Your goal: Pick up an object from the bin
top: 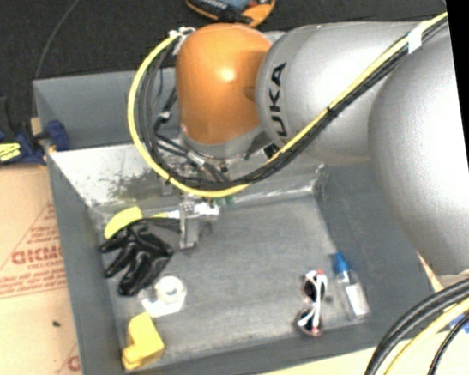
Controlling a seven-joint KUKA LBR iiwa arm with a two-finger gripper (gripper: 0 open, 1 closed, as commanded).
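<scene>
My gripper hangs below the orange wrist cover, over the left half of the bin floor. Just to its left lies a black glove with a yellow cuff, its fingers spread toward the front left. A white tape roll rests on the floor a little in front of the gripper. I see nothing between the fingers.
A yellow block sits in the front left corner. Near the front right lie a pair of red-white-black sunglasses and a small tube with a blue cap. The arm covers the back right of the bin.
</scene>
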